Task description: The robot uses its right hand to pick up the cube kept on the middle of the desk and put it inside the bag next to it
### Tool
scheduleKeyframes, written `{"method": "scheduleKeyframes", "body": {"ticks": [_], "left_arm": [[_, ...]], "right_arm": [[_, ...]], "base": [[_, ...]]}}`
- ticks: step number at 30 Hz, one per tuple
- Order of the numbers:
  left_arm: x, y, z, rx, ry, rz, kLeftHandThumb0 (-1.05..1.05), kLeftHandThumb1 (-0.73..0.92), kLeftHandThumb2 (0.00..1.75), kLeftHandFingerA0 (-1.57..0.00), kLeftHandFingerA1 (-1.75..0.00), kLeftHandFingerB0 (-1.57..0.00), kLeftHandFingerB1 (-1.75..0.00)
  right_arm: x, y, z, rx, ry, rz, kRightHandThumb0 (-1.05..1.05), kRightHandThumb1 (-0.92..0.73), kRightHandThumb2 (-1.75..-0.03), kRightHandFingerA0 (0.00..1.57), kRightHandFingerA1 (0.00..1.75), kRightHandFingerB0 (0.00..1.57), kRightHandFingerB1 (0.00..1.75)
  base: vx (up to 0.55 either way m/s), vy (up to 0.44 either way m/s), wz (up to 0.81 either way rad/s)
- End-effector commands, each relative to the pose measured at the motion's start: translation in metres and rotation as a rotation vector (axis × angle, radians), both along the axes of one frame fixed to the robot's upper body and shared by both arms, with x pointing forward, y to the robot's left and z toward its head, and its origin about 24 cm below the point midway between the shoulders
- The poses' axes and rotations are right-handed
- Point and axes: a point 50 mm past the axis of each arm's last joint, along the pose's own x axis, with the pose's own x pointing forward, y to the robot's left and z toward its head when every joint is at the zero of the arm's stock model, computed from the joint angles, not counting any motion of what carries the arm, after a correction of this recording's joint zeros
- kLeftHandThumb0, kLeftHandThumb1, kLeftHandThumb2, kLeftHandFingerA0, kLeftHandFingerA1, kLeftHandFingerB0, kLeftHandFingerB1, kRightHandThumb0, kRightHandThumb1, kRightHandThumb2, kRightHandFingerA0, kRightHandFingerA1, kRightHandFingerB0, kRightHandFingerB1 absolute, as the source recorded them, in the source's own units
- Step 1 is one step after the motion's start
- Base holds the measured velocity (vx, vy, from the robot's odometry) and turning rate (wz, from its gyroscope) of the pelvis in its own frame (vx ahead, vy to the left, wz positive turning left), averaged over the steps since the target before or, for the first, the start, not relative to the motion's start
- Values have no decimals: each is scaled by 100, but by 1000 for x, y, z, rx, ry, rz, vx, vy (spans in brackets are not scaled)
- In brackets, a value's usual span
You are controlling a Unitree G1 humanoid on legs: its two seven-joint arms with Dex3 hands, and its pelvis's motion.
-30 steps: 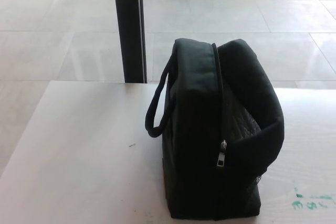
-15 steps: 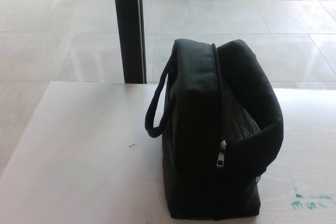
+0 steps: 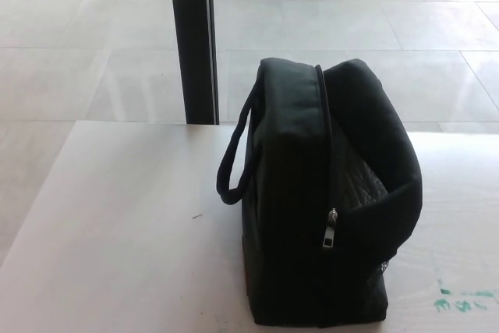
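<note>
A black fabric bag point(image 3: 312, 193) stands upright on the pale desk point(image 3: 117, 224), right of the middle. Its zip is undone and the right flap hangs open, showing a dark quilted lining point(image 3: 365, 185). A carrying handle point(image 3: 234, 163) loops out on its left side, and a metal zip pull point(image 3: 330, 237) hangs at the front. No cube shows anywhere in the head view; the inside of the bag is mostly hidden. Neither of my hands is in the picture.
A black vertical post point(image 3: 193, 37) rises behind the desk's far edge. Beyond it lies a shiny tiled floor point(image 3: 93, 60). Green scribbles point(image 3: 460, 298) mark the desk at the lower right. A tiny dark speck point(image 3: 196, 215) lies left of the bag.
</note>
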Motion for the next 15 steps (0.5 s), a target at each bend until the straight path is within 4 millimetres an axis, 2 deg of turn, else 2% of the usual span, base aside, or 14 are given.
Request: {"method": "scheduleKeyframes", "body": {"ticks": [1, 2, 5, 7, 8, 9, 12, 15], "left_arm": [[-10, 6, 2, 18, 16, 8, -105, 51, 91, -40, -152, -32, -142], [-11, 6, 2, 14, 16, 12, -105, 50, 91, -38, -151, -31, -143], [-14, 7, 1, 25, 27, 4, -105, 52, 91, -37, -148, -31, -141], [-14, 7, 1, 24, 29, 1, -105, 52, 89, -36, -148, -31, -141], [-15, 7, 2, 21, 28, 4, -105, 50, 89, -36, -148, -33, -141], [-14, 8, 3, 17, 24, 7, -105, 50, 89, -35, -148, -31, -141], [-13, 9, 3, 20, 23, 6, -105, 50, 88, -34, -148, -31, -140], [-8, 8, 5, 21, 11, 9, -105, 51, 89, -35, -149, -31, -141]], "right_arm": [[-3, 0, 2, -38, -145, -37, -70, -86, -66, 19, 49, 15, 35], [-3, 1, 2, -43, -142, -31, -71, -68, -99, 15, 53, 10, 46], [-3, 4, -1, -20, -159, 10, -71, -67, -100, 21, 56, 7, 44], [-4, 5, -2, -13, -160, 29, -72, -68, -100, 18, 55, 7, 45], [-4, 6, -3, -12, -160, 38, -70, -84, -65, 26, 53, 17, 34], [-4, 9, -5, -9, -167, 44, -72, -66, -100, 20, 57, 8, 45], [-3, 10, -6, 2, -178, 52, -71, -67, -100, 22, 58, 8, 44], [1, 11, -5, 5, -191, 60, -71, -66, -99, 18, 53, 9, 45]], "base": [[0, 0, 0], [0, 0, 0], [0, 0, 0], [0, 0, 0], [0, 0, 0], [0, 0, 0], [0, 0, 0], [0, 0, 0]]}}
